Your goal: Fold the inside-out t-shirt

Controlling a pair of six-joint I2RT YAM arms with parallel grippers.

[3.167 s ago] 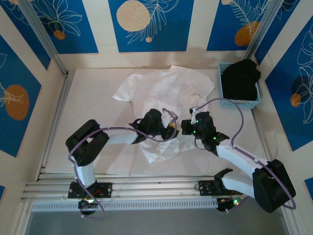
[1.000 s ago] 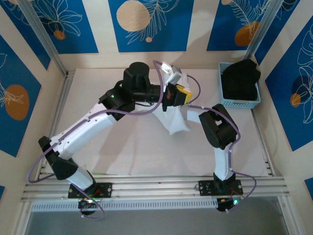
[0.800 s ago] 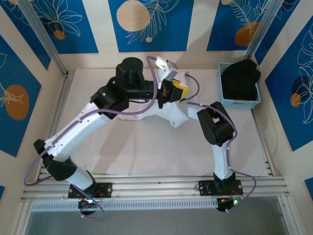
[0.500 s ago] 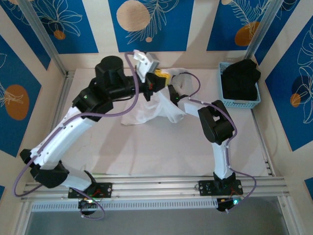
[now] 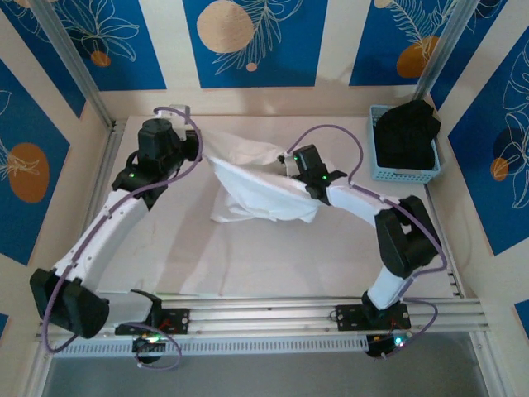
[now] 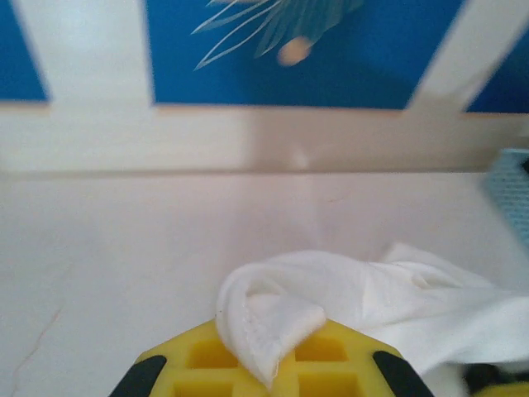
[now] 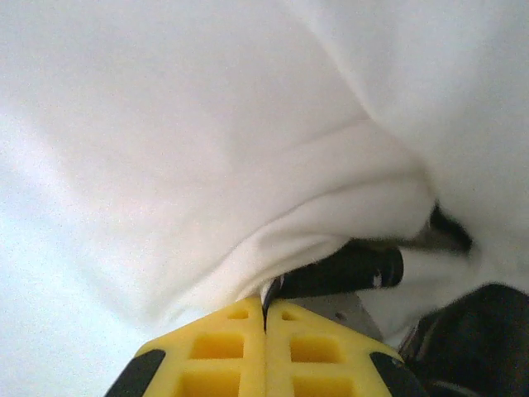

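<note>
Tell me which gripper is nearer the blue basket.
Right. The right gripper pinches the t-shirt at its right end, well left of the blue basket; the left gripper pinches the cloth's opposite end, farther left.

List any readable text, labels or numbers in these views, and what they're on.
No readable text in any view.
inside-out t-shirt: plain white cloth, no print or tag legible.
wall panels: leaf and circle art, no lettering.
blue basket and black garment: no label visible.
</note>
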